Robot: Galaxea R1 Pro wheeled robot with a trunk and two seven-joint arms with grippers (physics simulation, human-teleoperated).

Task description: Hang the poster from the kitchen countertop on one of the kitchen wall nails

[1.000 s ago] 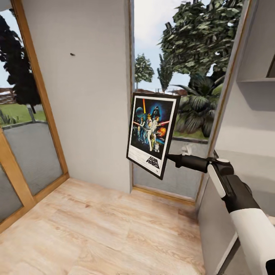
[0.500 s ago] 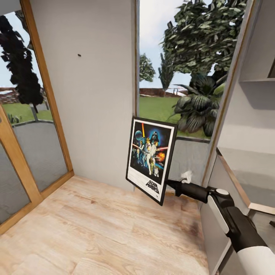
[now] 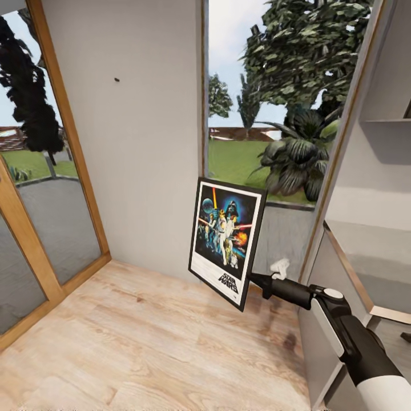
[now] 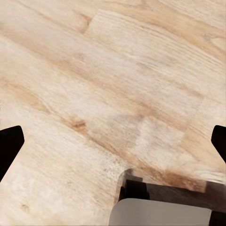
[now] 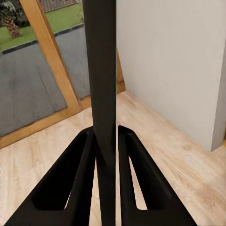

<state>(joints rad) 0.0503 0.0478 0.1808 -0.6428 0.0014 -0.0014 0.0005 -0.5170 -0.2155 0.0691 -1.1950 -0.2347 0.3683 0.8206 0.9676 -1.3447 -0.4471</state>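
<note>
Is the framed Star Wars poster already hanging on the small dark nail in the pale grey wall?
No: the poster is held in the right gripper, well below and to the right of the nail.

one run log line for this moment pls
phase: carrying | right gripper: shut on poster | left gripper: open | wall nail: above poster

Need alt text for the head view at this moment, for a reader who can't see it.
The right gripper holds the framed Star Wars poster upright by its lower right edge, in front of a pale grey wall and above a light wood floor. A small dark wall nail sticks out high on that wall, up and left of the poster, with garden windows on either side.
</note>
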